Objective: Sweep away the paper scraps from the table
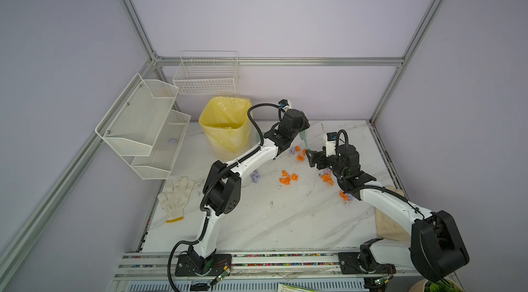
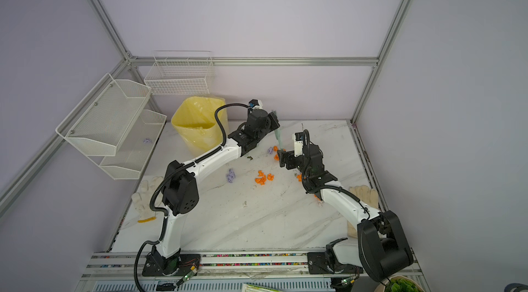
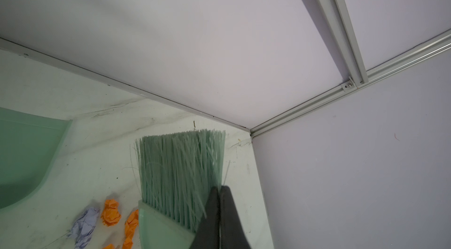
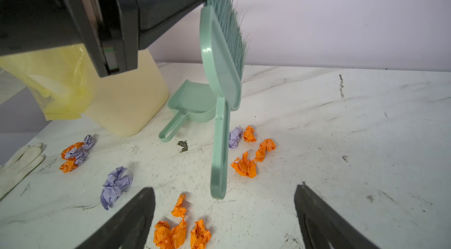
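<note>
The left gripper [image 3: 219, 190] is clamped tight on the head of the green brush [image 4: 220, 69], whose handle hangs just ahead of the empty, wide-spread right gripper [image 4: 224, 189], with the paper scraps [image 4: 244, 167] strewn on the table [image 4: 353, 125] beneath and around both.

Orange, lilac paper scraps [image 1: 285, 180] across table [image 1: 285, 219].

The middle of the near half of the worktop [image 1: 271, 227] lies bare and open. Farther back, the brush [image 4: 220, 77] hangs handle-down right before the spread fingers [image 4: 136, 216] of the right gripper [image 4: 225, 187], paper scraps [image 4: 244, 167] strewn around it; dustpan [image 4: 192, 99] and yellow bin [image 1: 228, 139] block the back left.
</note>
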{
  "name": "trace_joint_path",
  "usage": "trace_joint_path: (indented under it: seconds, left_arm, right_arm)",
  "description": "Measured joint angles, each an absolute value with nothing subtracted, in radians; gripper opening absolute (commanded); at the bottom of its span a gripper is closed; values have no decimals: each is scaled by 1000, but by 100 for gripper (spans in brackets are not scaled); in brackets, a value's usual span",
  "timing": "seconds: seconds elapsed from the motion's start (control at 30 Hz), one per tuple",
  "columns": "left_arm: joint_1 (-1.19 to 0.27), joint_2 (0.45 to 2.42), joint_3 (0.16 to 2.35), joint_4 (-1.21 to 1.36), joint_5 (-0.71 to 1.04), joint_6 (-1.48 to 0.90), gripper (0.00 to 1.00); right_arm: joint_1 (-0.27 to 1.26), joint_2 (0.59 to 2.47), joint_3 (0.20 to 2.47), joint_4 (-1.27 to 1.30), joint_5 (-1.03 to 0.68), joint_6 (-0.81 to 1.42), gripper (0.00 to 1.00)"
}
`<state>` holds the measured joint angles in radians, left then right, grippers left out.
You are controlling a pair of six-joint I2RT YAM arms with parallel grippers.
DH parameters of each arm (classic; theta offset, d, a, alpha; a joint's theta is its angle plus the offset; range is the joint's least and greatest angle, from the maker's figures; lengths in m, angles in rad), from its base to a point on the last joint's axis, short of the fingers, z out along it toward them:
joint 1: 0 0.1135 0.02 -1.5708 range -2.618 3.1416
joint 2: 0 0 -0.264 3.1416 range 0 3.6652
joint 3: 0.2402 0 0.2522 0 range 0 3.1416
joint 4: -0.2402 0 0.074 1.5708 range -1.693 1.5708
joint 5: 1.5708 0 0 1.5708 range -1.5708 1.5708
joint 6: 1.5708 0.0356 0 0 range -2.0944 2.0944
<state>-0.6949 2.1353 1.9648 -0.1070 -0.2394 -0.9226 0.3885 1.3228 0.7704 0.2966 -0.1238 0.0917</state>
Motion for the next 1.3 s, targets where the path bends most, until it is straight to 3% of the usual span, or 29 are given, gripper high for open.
trace_joint_path:
  seconds: [0.4,0.6,0.7,0.83,1.0,1.07,1.17,1.2,1.3]
  left_arm:
    - [-694,2131,1944,-121,-239,-923,0]
    - [-694,2131,1943,-122,-239,-924,0]
    - [-694,2131,1943,-123,-239,-924,0]
    - [-694,2131,1943,-123,-239,-925,0]
    - [-694,2131,1943,-122,-238,-925,0]
    - [-694,2131,1943,-121,-238,-925,0]
    - [-694,2130,1934,-113,-229,-925,0]
    - [-694,2128,1932,-113,-230,-925,4]
    - [-691,2115,1915,-102,-227,-921,43]
  right_arm:
    - [400,1520,944,271,-59,40,72]
    - [400,1573,987,258,-65,38,69]
    - [400,1586,987,257,-68,34,59]
    - [402,1600,987,257,-68,32,53]
    - [402,1624,990,258,-70,31,31]
    - [403,1629,990,258,-73,31,11]
    - [404,1629,991,257,-85,39,3]
    - [405,1629,991,257,-86,40,0]
    - [406,1618,991,245,-91,46,0]
